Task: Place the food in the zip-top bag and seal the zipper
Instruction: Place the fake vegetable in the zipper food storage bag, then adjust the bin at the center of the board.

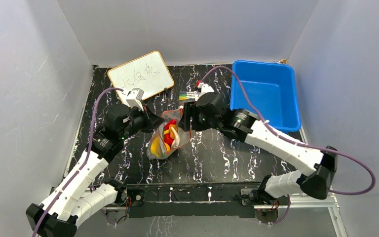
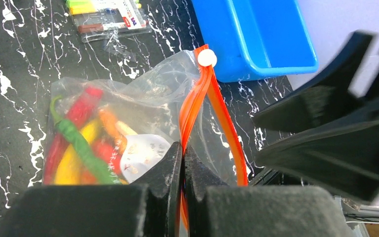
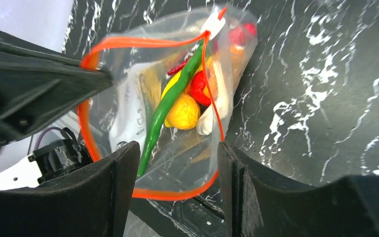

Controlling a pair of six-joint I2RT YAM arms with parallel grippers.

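Centre of the top view: the clear bag lies on the table with the food inside. The left gripper pinches the orange zipper, which runs up-frame from it. The right gripper, fingers spread, straddles the bag's gaping mouth.

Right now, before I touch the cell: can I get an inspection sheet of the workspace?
Surface: black table with white veining.
Job's things: food inside the zip-top bag; zipper gaping, not sealed.
Clutter: whiteboard, blue tub, marker pack, all at the far side.
Grippers: left claw shut on the zipper; right claw open, astride the bag's mouth.
Cables: purple cables looping off both arms.
Surroundings: plain grey walls.
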